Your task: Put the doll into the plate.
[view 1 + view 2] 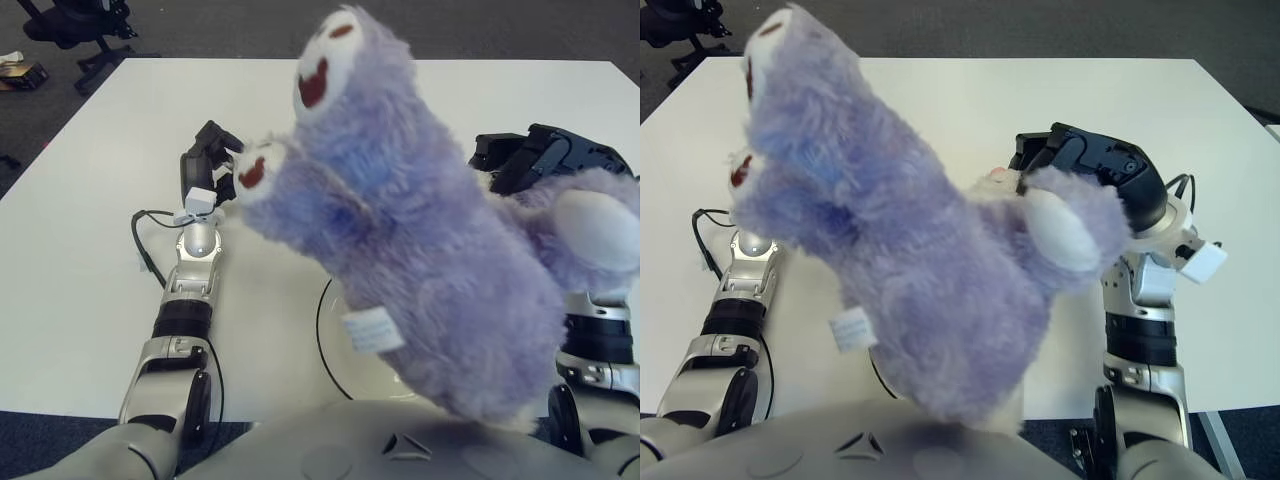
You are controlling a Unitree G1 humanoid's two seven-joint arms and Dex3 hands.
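A big purple plush doll [420, 240] with white paws bearing red marks hangs close in front of the camera, held up above the table. My right hand [1090, 170] is shut on the end away from those paws at the right. The white plate with a dark rim [330, 335] lies on the table right under the doll, and only its left edge shows. My left hand [212, 165] shows on the white table to the left of the doll, fingers nearly closed and holding nothing.
The white table [90, 240] stretches left and back. A black cable [140, 245] loops beside my left forearm. An office chair [75, 25] stands on the dark floor past the table's far left corner.
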